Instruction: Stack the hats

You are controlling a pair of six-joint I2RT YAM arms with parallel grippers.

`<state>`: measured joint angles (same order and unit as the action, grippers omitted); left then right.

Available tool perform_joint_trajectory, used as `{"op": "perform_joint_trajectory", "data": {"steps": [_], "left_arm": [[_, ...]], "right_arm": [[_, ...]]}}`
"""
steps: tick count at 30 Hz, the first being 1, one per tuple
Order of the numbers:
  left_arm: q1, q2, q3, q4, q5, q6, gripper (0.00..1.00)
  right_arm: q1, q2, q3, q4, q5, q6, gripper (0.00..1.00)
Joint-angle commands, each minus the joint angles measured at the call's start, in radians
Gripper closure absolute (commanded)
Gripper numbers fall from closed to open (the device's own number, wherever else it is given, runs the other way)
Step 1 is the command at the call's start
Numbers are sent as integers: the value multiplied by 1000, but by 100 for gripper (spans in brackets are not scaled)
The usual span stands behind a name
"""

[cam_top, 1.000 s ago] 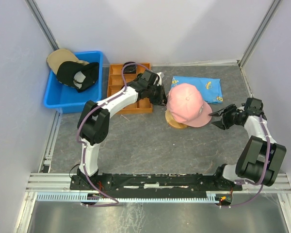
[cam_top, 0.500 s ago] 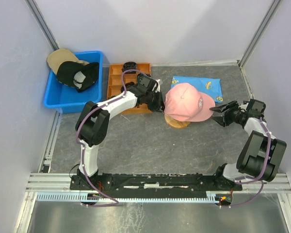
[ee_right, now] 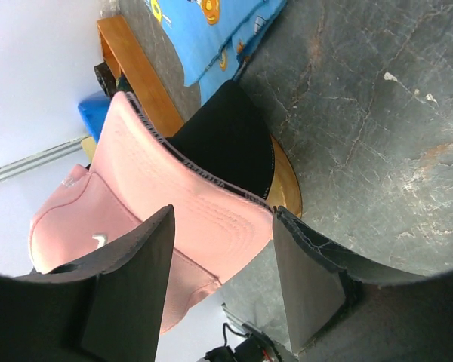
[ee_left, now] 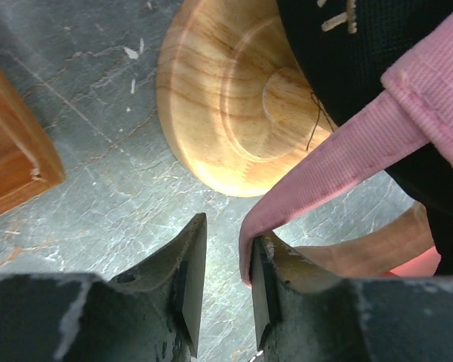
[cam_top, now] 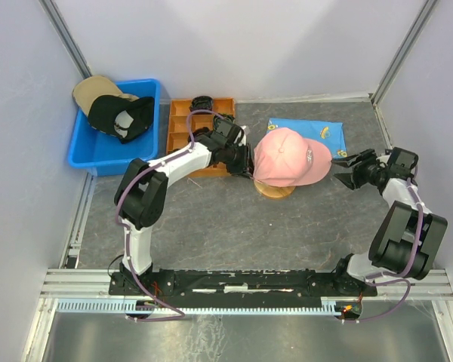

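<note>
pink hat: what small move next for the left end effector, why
Probably draw the left end effector back off the strap of the pink hat: its jaws stand apart, and that hat sits over the black hat on the wooden stand.

Grey stone-look bench [cam_top: 211,219], scuffed with pale flecks; plain pale lavender wall panels [cam_top: 234,45] on three sides; metal corner posts [cam_top: 64,34] at the back; aluminium rails [cam_top: 75,280] along the near edge; soft light, brighter wedge on back wall

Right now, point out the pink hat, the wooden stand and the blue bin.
pink hat [cam_top: 287,154], top view, middle of the crown
wooden stand [ee_left: 226,113], left wrist view, its round base
blue bin [cam_top: 117,156], top view, bare floor
</note>
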<state>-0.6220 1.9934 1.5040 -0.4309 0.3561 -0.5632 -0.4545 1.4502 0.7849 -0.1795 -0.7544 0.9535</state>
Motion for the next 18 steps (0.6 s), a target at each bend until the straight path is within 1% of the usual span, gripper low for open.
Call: {"op": "perform_joint_trajectory", "data": {"steps": [1,5,10,15,18], "left_arm": [[36,-45,43,-100,-45,38,62],[87,-65,81,-125,-49,36,55],[149,-128,128,-128,-41,12,50],[163,-157,151,-106,-4,-27,47],[162,-153,112,-48,52,-69,45]], "right_arm": [[-5,-66,48,-39,39,-43,38],[-5,-77,50,-59,43,-51,38],[-5,-82,52,-74,47,-56,38],[-5,-69,52,-70,49,-49,38],[-4,-54,63,-68,42,-47,38]]}}
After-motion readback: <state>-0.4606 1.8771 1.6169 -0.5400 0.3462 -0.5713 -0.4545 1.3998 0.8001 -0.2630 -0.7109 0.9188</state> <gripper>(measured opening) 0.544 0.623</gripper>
